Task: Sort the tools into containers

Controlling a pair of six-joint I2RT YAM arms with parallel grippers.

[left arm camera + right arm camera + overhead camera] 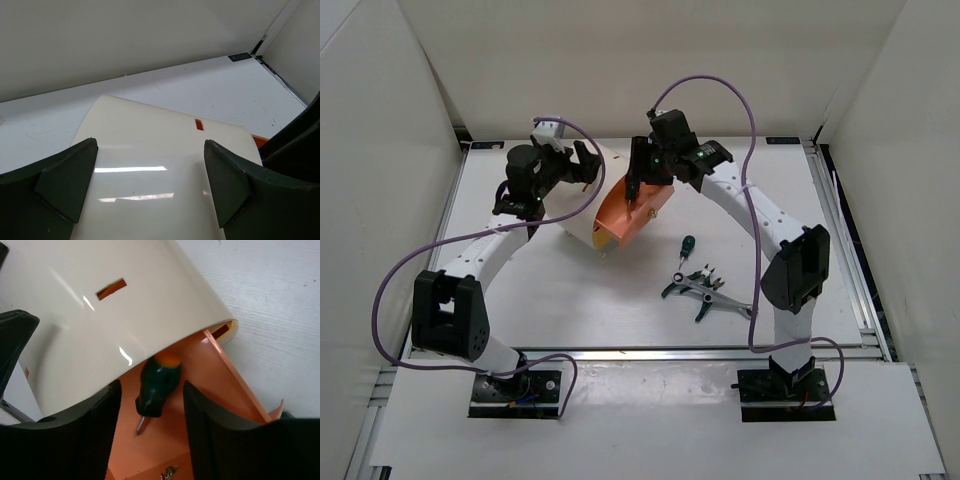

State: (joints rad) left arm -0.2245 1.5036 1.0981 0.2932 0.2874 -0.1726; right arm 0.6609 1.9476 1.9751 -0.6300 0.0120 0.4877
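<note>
Left gripper (pixel 582 160) is up at the far side of the cream drum cabinet (pixel 585 215), fingers (pixel 65 185) spread wide with the curved cream wall between them. I cannot tell whether the pads touch it.

Over to the right gripper (pixel 151 385), which hangs over the peach-orange face (pixel 632 215) just under the drum's rim. Its 2 fingers (pixel 95 440) are parted, and a dark-green stubby screwdriver (pixel 157 385) sits between them against the orange surface, metal shaft pointing toward the camera. There is a gap on one side of the handle, and the other side is very close. A brass knob (pixel 168 472) shows at the bottom edge of the wrist view.

Out on the white table (pixel 570 300), near the drum's face, lies 1 small screwdriver (pixel 686 246) with a green round head. Just beyond it, toward the right arm's base, a cluster of green-handled pliers and cutters (pixel 700 290) lies tangled together.
</note>
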